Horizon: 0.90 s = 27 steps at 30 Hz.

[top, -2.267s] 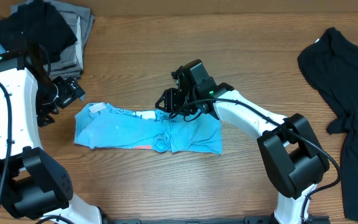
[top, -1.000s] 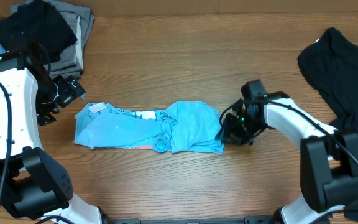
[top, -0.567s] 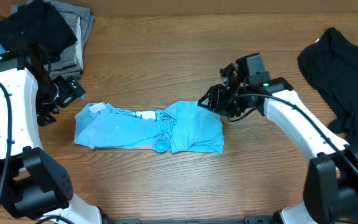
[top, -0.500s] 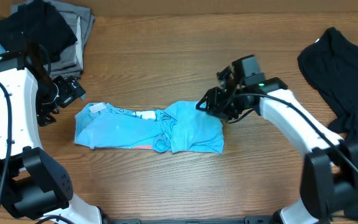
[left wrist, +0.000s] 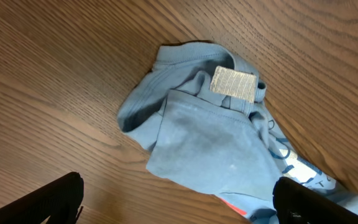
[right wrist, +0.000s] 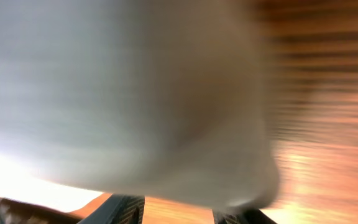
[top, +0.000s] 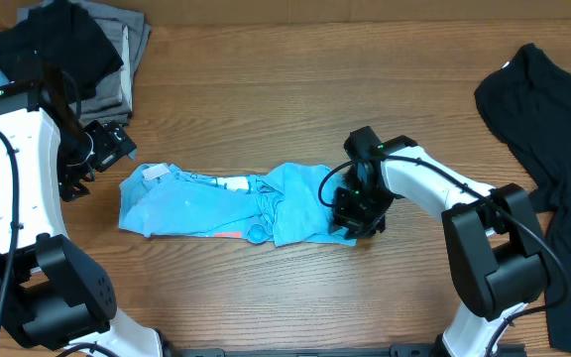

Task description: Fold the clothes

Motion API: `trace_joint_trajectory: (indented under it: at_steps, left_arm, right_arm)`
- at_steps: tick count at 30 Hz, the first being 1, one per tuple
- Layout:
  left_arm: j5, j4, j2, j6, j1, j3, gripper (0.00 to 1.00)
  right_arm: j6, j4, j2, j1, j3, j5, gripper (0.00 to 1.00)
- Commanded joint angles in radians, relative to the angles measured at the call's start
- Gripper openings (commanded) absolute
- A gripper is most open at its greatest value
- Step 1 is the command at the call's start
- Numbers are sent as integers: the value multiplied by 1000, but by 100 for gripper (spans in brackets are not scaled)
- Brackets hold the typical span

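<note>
Your left fingers [left wrist: 59, 198] stand wide, just off the collar end of the light blue T-shirt [top: 206, 206], which lies bunched mid-worktop [top: 285, 99]. Your right fingers [top: 347, 223] sit at its right edge, spread unclear. Probably mid-fold: next, pinch that edge cleanly.

Readable text: none is coming through in any view.
Neck tag [left wrist: 234, 84]: is lying at the 9 o'clock end of the T-shirt [top: 196, 208], a beige woven patch showing no legible writing.
White lettering [left wrist: 291, 163]: is peeking out along the shirt's 12 o'clock edge, creased into the folds, with no letter making itself out.
Orange-red mark [top: 228, 235]: is sitting on the shirt's 6 o'clock edge, too small to read.
Right wrist view: is blurring out completely.
</note>
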Motion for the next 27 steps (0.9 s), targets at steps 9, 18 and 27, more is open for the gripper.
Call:
trace_joint_trajectory:
  at_steps: [9, 18, 27]
  left_arm:
    - [6, 4, 6, 0, -2, 9, 100]
    - [0, 6, 6, 0, -2, 9, 100]
    - [0, 10, 6, 0, -2, 9, 100]
  right_arm:
    - [5, 134, -72, -16, 251, -59, 47]
    - [17, 59, -71, -14, 259, 71, 54]
    - [2, 222, -71, 11, 262, -88, 53]
